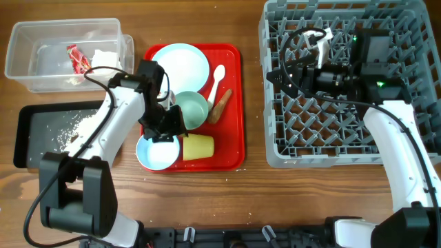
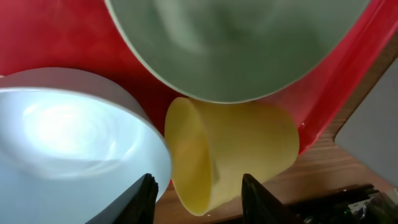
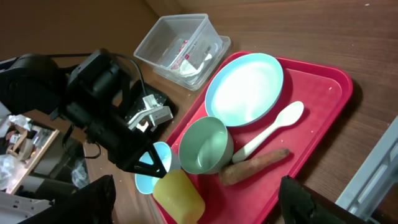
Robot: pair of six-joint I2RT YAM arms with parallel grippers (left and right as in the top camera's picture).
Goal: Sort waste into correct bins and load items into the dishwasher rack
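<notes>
On the red serving tray (image 1: 231, 138) are a pale blue plate (image 1: 180, 65), a mint green bowl (image 1: 193, 110), a pale blue bowl (image 1: 155, 155), a yellow cup (image 1: 198, 146) on its side, a white spoon (image 1: 216, 81) and a brown stick (image 1: 220, 105). My left gripper (image 1: 165, 131) is open, low between blue bowl (image 2: 68, 137) and cup (image 2: 242, 149), the cup's rim between its fingers (image 2: 199, 199). My right gripper (image 1: 275, 72) is open and empty above the grey rack (image 1: 331, 148). The clear tub (image 1: 21, 62) holds the red wrapper (image 1: 77, 58) and tissue (image 1: 105, 58).
The black tray (image 1: 27, 138) at the left holds scattered rice grains (image 1: 76, 127). I cannot make out the small brown lump. The right wrist view looks back at the red tray (image 3: 323, 93) with the plate (image 3: 245, 87), spoon (image 3: 273, 127) and stick (image 3: 255, 165).
</notes>
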